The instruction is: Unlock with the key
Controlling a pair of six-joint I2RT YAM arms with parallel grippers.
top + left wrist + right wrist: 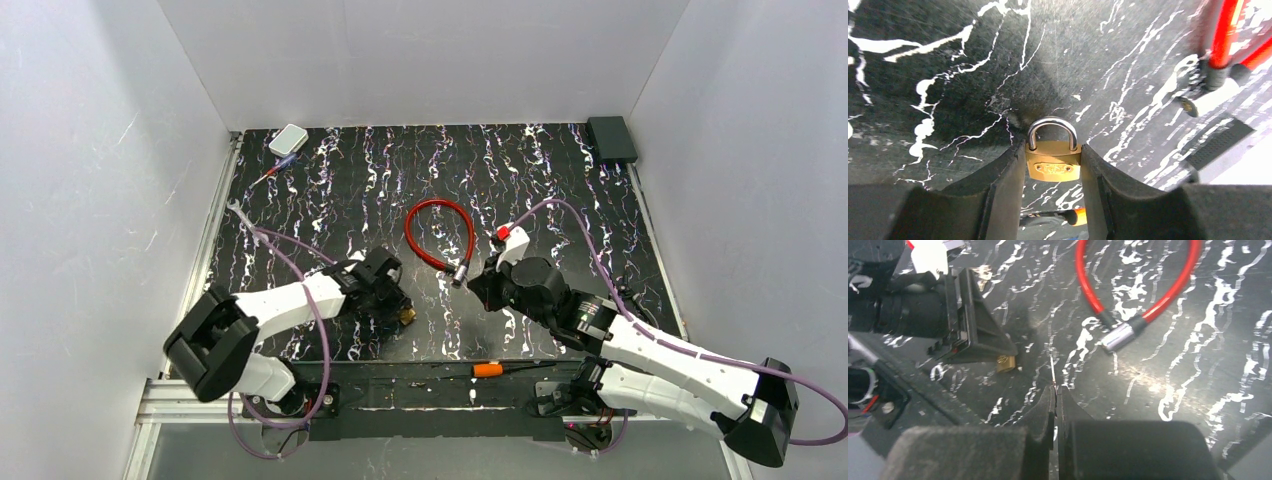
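A small brass padlock (1053,162) with a closed silver shackle sits clamped by its sides between the fingers of my left gripper (1053,150), shackle pointing away from the wrist. From above, the left gripper (392,300) holds the padlock (406,316) at the near middle-left of the mat. My right gripper (1056,387) is shut on the key (1053,371), a thin silvery blade seen edge-on and sticking out past the fingertips. The key points past the padlock (1006,362), which lies a short way off to its left. From above, the right gripper (478,285) is just right of the left one.
A red cable lock (440,235) lies looped on the mat behind both grippers, its metal end (1118,336) close to the key. An orange-handled tool (490,369) lies along the near edge. A white box (288,139) and a pen (277,168) sit far left, a black box (611,138) far right.
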